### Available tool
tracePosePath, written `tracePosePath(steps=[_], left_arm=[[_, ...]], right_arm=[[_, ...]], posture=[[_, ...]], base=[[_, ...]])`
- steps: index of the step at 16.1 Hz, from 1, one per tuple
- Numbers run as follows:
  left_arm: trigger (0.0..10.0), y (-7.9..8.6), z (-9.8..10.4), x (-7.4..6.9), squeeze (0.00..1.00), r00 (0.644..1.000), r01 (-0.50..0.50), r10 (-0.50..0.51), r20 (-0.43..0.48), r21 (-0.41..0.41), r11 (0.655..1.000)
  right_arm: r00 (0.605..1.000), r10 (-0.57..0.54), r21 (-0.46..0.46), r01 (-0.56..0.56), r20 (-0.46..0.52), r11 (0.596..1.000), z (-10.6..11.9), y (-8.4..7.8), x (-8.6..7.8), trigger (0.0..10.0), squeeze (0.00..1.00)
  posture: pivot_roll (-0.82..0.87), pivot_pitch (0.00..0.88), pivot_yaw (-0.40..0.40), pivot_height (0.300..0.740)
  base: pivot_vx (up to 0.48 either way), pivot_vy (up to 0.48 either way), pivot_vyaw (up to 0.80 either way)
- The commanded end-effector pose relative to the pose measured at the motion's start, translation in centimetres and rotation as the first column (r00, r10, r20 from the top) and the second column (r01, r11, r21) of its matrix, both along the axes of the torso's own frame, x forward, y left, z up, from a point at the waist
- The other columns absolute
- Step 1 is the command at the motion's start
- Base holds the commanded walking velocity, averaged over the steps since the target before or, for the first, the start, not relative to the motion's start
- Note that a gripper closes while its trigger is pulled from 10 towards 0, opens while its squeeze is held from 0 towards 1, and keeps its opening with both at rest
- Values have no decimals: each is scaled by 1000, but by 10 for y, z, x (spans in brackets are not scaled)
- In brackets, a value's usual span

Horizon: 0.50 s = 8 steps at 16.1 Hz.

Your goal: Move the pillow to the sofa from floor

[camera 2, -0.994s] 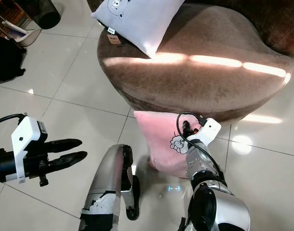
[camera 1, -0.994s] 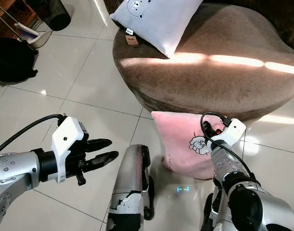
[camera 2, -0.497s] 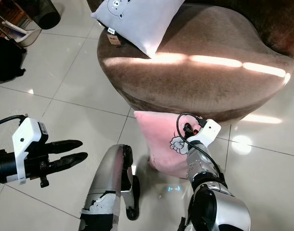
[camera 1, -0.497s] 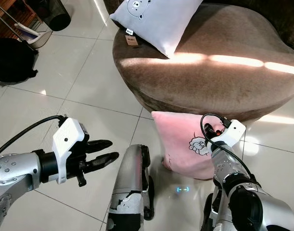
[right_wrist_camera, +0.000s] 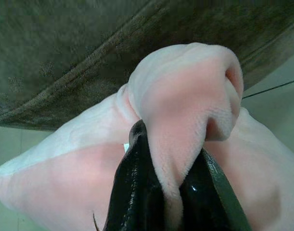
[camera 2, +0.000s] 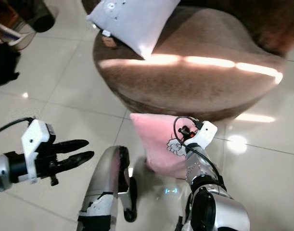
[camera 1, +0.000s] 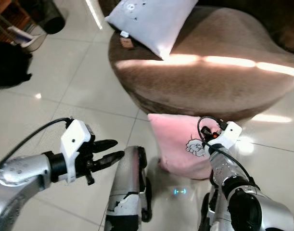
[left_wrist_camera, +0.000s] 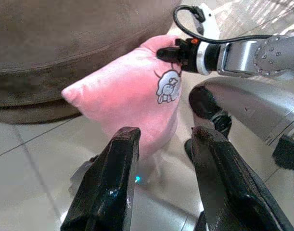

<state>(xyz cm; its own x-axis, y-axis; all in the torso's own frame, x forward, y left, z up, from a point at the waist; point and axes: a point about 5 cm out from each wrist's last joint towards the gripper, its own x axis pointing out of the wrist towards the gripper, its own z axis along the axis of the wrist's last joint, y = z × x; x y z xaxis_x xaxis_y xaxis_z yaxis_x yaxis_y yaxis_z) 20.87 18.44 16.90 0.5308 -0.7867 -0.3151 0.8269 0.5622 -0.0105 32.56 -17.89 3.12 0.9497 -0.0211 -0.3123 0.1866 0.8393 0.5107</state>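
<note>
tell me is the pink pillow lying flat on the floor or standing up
Standing up. The pink pillow stands on edge on the tiled floor, leaning against the brown sofa, its top corner pinched in the right end effector.

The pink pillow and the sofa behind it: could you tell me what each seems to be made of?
The pink pillow looks like soft plush fleece: it bunches into a fuzzy fold where the right gripper pinches it. The sofa seems covered in brown suede or velvet-like fabric, matte, with a short nap that shows in the sunlit streak.

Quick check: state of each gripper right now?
Left gripper: open, holding nothing.
Right gripper: shut on a fold of the pink pillow.
</note>
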Motion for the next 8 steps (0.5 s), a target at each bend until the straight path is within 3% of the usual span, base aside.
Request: tracePosePath(steps=[1,5,8], left_arm=[[10000,1,-12,-1,0,999,-27,27,-25,3,1000],[10000,2,-43,14,0,981,-195,195,11,-2,981],[10000,4,-50,24,0,940,-332,335,61,-62,941]], right_arm=[[999,27,29,-26,-28,999,-10,7,-8,0,0],[997,57,82,-62,60,995,-3,12,-5,0,0],[968,67,112,-96,241,989,24,20,1,0,0]], posture=[[264,213,138,547],[138,139,88,547],[54,107,83,547]], base=[[0,0,0],[0,0,0],[0,0,0]])
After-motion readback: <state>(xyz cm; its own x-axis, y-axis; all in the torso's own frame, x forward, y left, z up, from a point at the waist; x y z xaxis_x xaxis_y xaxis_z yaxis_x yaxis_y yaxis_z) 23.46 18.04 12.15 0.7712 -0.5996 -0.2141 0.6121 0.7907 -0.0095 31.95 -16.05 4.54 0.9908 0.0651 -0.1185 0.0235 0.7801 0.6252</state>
